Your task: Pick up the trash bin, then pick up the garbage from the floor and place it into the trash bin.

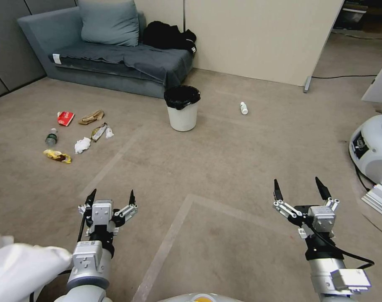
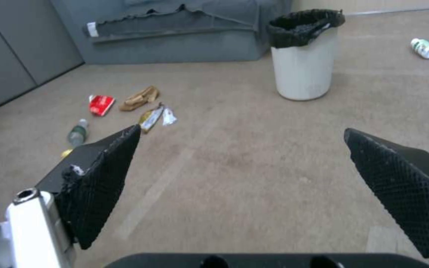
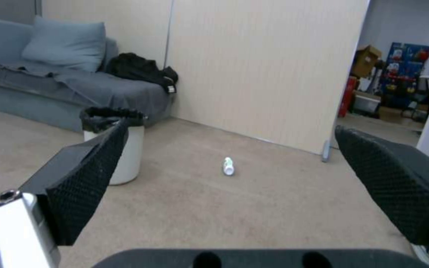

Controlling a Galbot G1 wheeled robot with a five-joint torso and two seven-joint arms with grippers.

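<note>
Facing the trash bin [image 1: 182,108], you see it upright on open carpet, well ahead and between both arms, slightly nearer the left gripper [image 1: 111,197]. Left gripper and right gripper [image 1: 299,188] hang released, empty. The garbage [image 1: 79,132] lies far left; the sofa [image 1: 111,58] stands behind.

Evenly lit from overhead, soft and bright, with only a faint shadow hugging the trash bin [image 1: 182,108]. Bowed at the head view's edges. Blurred close up in both wrist views.
</note>
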